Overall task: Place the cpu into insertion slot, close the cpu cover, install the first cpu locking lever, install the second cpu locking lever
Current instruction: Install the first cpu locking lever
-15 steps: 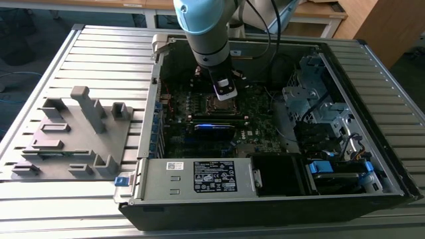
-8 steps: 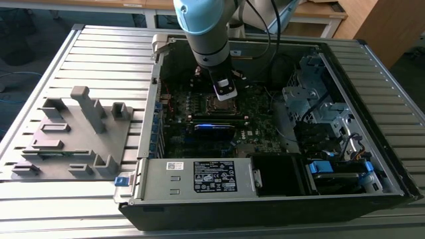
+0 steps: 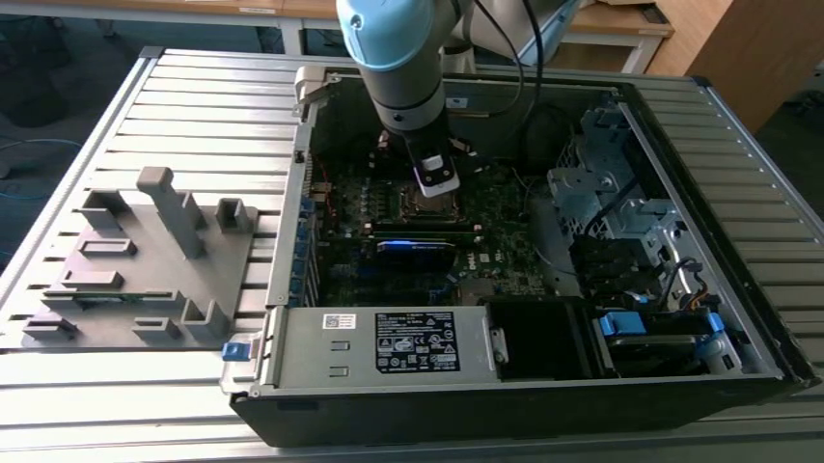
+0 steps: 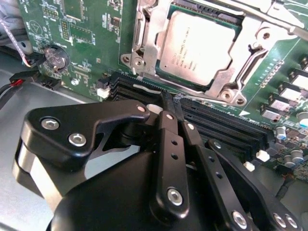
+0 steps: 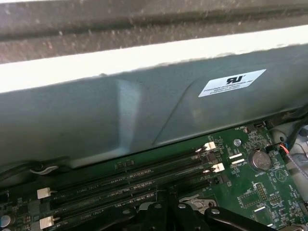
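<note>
Slatted grey metal bench (image 3: 193, 106), ridged top. Wooden furniture behind it along the far edge; a pale wooden panel at the exterior view's right.

An open computer case (image 3: 515, 251) lies on its side on the bench, toward the exterior view's right. A grey moulded fixture tray (image 3: 135, 260) with upright posts sits just beside it near the bench's other edge.

Inside the case: green motherboard (image 3: 425, 241), a grey labelled power supply box (image 3: 386, 342) at the near edge, silver drive cages (image 3: 612, 207) and blue-tabbed cabling on the exterior view's right.

The arm (image 3: 399, 58) comes down at a slant into the case. The gripper (image 4: 166, 108) hangs over the socket area, hiding part of it in the exterior view.

Second wrist view: the cpu (image 4: 197, 48) lies seated in the insertion slot (image 4: 137, 60). The cpu cover (image 4: 240, 7) looks raised at the far edge. Black memory slots (image 4: 216, 125) run between gripper and socket; a coin battery (image 4: 54, 57) sits nearby. Gripper fingers drawn together, grasping nothing.

First wrist view: memory slots with white latches (image 5: 210, 146), the case's grey inner wall (image 5: 120, 120) with a white sticker (image 5: 232, 83).
</note>
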